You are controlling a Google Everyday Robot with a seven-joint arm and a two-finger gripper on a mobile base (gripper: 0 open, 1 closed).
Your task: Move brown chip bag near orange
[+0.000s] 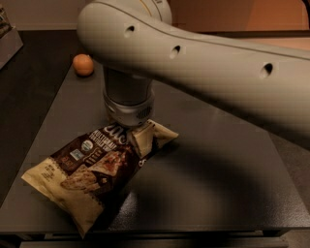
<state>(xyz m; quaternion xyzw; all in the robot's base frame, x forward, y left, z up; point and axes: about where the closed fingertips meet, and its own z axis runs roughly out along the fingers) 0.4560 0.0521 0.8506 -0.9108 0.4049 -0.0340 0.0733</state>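
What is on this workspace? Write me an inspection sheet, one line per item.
Surface: dark table, matte.
Job's things: brown chip bag lies flat at front left; orange sits at the far left, apart from the bag.
Clutter: nothing seen.
Gripper: gripper points down onto the bag's far end, below the arm.
Cables: nothing seen.
Surroundings: dark surface left of the table; wall behind.
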